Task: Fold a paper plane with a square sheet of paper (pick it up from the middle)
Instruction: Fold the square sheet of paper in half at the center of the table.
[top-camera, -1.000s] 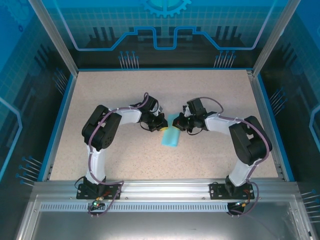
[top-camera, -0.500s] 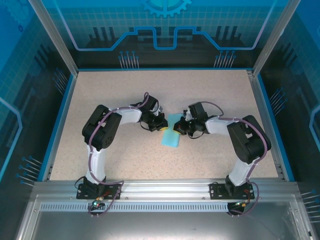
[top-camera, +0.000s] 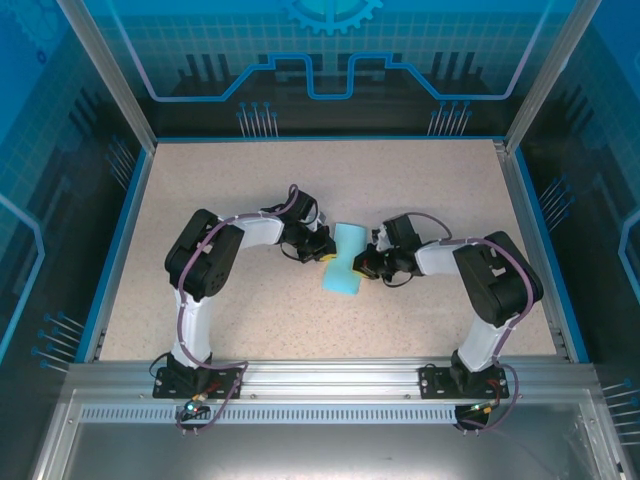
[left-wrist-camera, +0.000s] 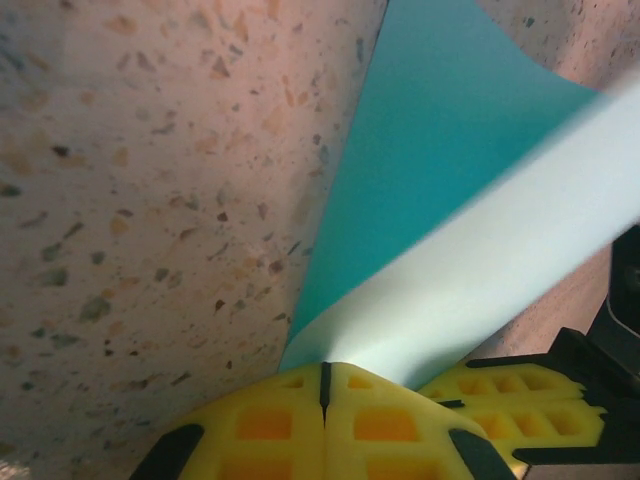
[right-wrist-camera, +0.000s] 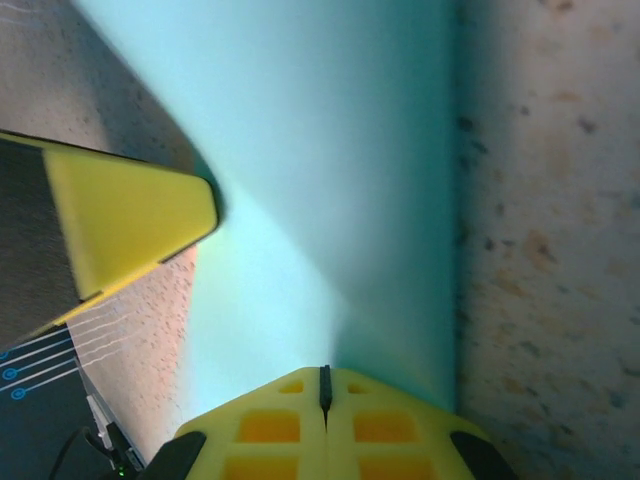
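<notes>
We saw the square sheet of paper (top-camera: 343, 268), partly folded, in the middle of the surface (top-camera: 230, 190) between the two arms; the left tool (left-wrist-camera: 322, 378) had its fingers pressed together on one side edge and the right tool (right-wrist-camera: 322, 385) slid its shut fingers along the paper near the other; we thought the left should stay still while the right moved slowly, so the thin paper would not tear or slip; the top view showed the whole sheet; the wrist views showed the shut fingers and a lifted flap up close

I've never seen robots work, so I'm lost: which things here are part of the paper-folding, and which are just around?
In the job: cyan paper; left tool, holding it; right tool, pressing and sliding along it.
Just around: speckled table; blue back panel; metal rail.
</notes>
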